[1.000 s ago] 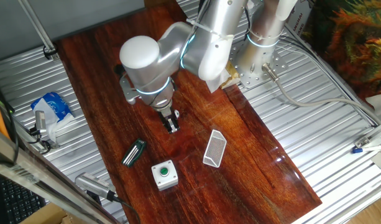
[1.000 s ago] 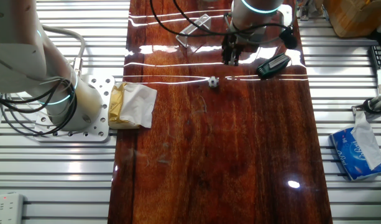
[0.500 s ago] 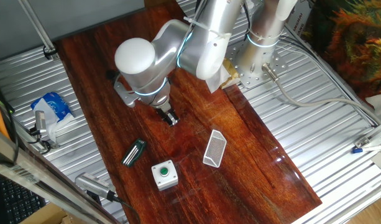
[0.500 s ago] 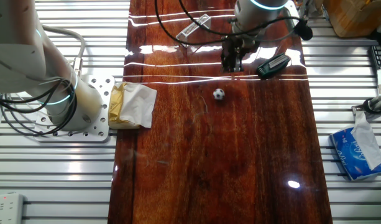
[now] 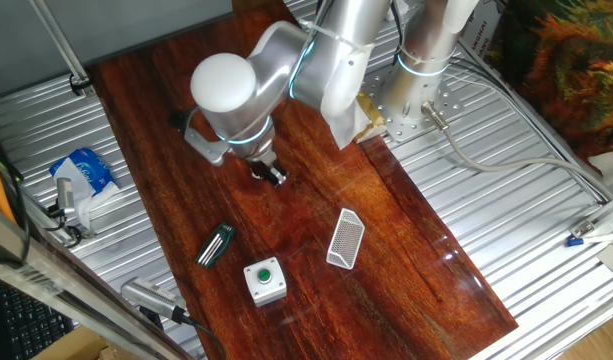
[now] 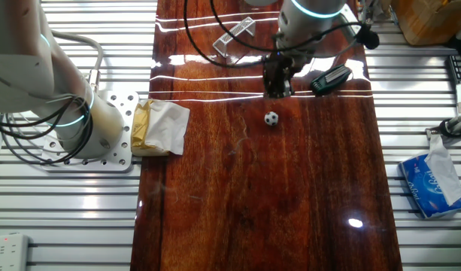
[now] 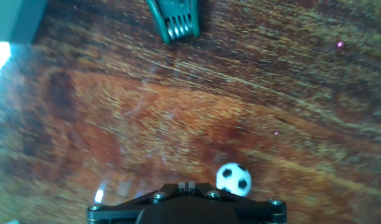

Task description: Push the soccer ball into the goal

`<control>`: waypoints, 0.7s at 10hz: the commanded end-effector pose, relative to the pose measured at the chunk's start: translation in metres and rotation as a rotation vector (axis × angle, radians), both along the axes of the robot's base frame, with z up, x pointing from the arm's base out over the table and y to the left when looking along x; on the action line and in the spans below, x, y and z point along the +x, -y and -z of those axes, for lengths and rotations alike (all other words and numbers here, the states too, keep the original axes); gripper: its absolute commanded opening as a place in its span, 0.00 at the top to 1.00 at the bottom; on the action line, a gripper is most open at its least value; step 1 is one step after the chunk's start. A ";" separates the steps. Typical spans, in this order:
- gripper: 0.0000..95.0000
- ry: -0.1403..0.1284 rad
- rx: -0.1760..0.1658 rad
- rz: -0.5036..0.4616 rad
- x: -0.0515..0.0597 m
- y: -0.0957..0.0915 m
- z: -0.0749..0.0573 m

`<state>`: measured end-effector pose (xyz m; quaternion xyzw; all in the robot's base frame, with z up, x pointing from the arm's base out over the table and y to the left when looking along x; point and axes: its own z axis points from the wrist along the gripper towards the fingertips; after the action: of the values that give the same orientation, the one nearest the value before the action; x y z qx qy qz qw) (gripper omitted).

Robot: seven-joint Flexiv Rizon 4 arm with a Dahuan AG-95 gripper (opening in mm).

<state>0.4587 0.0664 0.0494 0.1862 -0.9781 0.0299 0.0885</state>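
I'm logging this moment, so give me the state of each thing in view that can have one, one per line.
Small black-and-white soccer ball: loose on the wood, outside the goal.
White mesh-netted goal frame: on the tabletop, nothing in it.
White box with round green button: untouched.
Dark green-striped clip: lying flat.
Gripper: low over the table; fingers' opening unclear.

gripper (image 6: 277,92) just beside soccer ball (image 6: 271,118) | goal (image 5: 344,239) well apart from ball | button box (image 5: 265,281) near clip bar (image 5: 215,245)
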 end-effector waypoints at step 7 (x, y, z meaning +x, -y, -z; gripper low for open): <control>1.00 0.012 -0.027 -0.122 0.023 0.037 -0.006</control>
<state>0.4812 0.0268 0.0550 0.2444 -0.9649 0.0506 0.0823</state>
